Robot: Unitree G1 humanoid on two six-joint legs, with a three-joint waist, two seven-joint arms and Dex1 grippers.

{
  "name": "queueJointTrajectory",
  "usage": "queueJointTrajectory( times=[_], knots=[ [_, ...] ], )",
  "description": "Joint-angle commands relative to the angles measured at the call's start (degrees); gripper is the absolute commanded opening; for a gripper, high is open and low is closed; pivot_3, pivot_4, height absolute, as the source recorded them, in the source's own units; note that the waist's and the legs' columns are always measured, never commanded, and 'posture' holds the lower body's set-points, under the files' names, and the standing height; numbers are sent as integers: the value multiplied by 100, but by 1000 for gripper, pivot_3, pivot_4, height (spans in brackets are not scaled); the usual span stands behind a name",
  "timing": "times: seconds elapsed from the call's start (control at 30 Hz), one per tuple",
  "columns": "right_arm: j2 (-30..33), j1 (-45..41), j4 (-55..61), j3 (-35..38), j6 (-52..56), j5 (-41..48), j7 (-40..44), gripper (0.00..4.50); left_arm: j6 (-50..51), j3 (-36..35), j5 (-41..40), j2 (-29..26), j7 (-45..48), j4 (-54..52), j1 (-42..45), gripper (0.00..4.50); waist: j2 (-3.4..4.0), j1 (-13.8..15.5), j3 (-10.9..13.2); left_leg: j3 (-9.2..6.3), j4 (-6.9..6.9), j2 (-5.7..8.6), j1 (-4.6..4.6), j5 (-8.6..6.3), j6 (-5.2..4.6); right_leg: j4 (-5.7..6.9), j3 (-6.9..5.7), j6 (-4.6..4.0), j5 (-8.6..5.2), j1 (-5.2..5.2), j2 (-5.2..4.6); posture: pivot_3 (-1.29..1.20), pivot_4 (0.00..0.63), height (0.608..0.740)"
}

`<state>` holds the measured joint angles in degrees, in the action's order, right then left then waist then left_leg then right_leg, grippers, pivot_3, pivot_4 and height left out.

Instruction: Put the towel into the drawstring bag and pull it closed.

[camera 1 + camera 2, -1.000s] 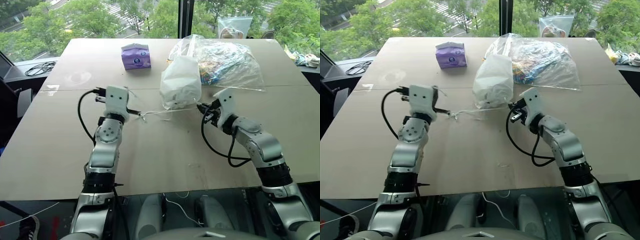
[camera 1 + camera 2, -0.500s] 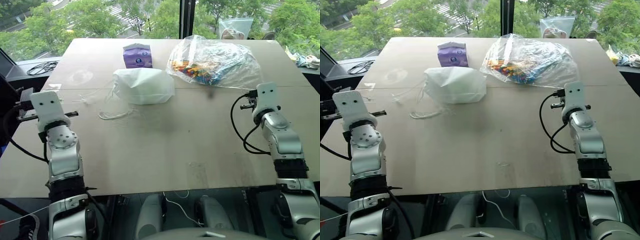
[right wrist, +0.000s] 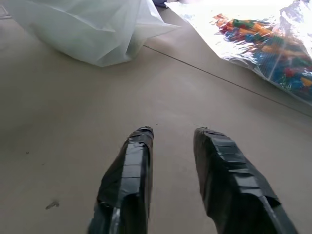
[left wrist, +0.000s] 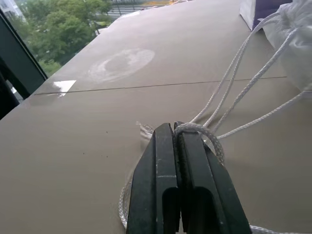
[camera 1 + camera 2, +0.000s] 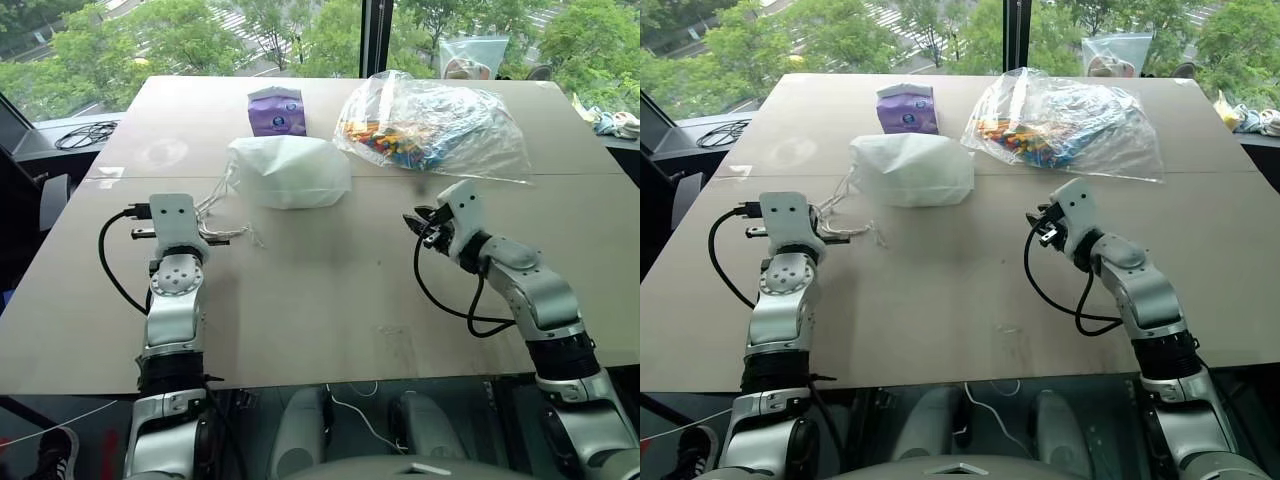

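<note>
A beige table [image 5: 330,300] stood by a window with green trees outside. The drawstring bag [image 5: 290,172] lay on its side toward the far middle of the table, bulging, mouth toward the robot's left, with its white cord [image 5: 222,205] trailing out to the left gripper [image 4: 176,134]. The towel could not be made out; the bag looked full but its contents were not clear through the fabric. Left gripper sat near the table's left side, fingers pressed together and pinching the cord, which looped over the fingertips in the left wrist view. Cord ran from there back to the bag's mouth, slack in places. Right gripper [image 3: 173,134] hovered over bare table right of centre, well apart from the bag, fingers [image 3: 131,161] spread with a gap and nothing between them. A purple tissue pack [image 5: 276,110] stood just behind the bag. A big clear plastic bag [image 5: 435,125] of colourful items lay to the far right. A black cable [image 5: 80,135] was coiled off the table's far left edge.
</note>
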<state>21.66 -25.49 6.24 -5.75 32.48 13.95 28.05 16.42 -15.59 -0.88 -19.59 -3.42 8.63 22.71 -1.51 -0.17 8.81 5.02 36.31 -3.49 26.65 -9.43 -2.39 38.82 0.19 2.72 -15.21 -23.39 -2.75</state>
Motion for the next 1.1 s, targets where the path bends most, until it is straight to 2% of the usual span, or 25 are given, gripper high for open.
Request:
queueJointTrajectory(
  times=[0.03, 0.07, 0.17, 0.3, 0.4, 0.43, 0.53, 0.7, 0.8, 0.97, 1.1],
  knots=[
    [175, 74, 180, 222, -59, 118, 239, 3075, 164, 215, -700, 130, 920, -325, 269, 0, 0, 5, 0, 0, 0, 0, 0, 0, 0, 0, 0, 0, 0, 0, 0, 0, 150, 740],
    [236, 121, 195, 249, -125, 144, 328, 3075, 218, 381, -919, 127, 1389, -510, 201, 0, 0, -3, 0, 0, 0, 1, 0, 0, 0, 0, 0, 0, 0, 1, 0, 0, 150, 740],
    [505, 444, 266, 388, -404, 296, 761, 3211, 600, 916, -1477, -101, 2623, -1402, -390, 777, 1, -34, 0, 2, -3, 11, 3, -1, 0, -10, 3, -1, -1, 0, 1, 0, 150, 740],
    [910, 964, 246, 650, -832, 467, 1328, 3211, 1126, 1266, -2015, -849, 3801, -2643, -1414, 2615, 3, -97, 1, 9, -19, -9, 4, -2, 0, -27, 16, -1, -2, -3, 6, 0, 150, 740],
    [1216, 1248, 42, 888, -1106, 472, 1585, 3211, 1549, 1143, -2538, -1482, 4424, -3437, -2148, 4188, 15, -112, 8, 10, -23, -32, -7, -2, 1, -21, 19, -5, -2, -5, 18, 0, 150, 740],
    [1302, 1294, -53, 964, -1155, 459, 1632, 3211, 1640, 1037, -2645, -1627, 4505, -3568, -2323, 4478, 18, -106, 10, 11, -22, -37, -10, -3, 4, -19, 19, -9, -5, -5, 17, 0, 150, 740],
    [1555, 1317, -405, 1121, -1356, 384, 1752, 3211, 1571, 695, -2649, -1909, 4554, -3721, -2738, 4478, 20, -88, 10, 23, -18, -49, -28, -17, 28, -22, 24, -35, -13, -2, -1, 0, 150, 740],
    [1619, 1175, -801, 1133, -1602, 318, 1793, 3211, 1532, 212, -2562, -1847, 4205, -3522, -2971, 4478, 20, -67, 10, 43, -16, -51, -39, -19, 28, -25, 35, -40, -11, -1, -16, 0, 150, 740],
    [1532, 1232, -838, 1171, -1858, 462, 2000, 3211, 1467, -167, -2774, -1877, 4446, -3453, -3365, 4478, 20, -76, 9, 55, -24, -53, -37, -18, 27, -33, 46, -43, -13, -4, -15, 0, 150, 740],
    [1707, 1514, -1041, 1182, -2444, 583, 2758, 3211, 979, -355, -2478, -1933, 4566, -3403, -3837, 4478, 20, -38, 9, 66, -51, -59, -31, -5, 4, -71, 48, -42, -13, -5, -2, 0, 150, 740],
    [1742, 1575, -1105, 1216, -2597, 752, 3201, 3211, 689, -384, -2490, -1914, 4717, -3301, -3860, 4478, 20, -36, 10, 71, -50, -59, -31, -19, 27, -76, 46, -42, -12, -5, -11, 0, 150, 740]
  ],
)
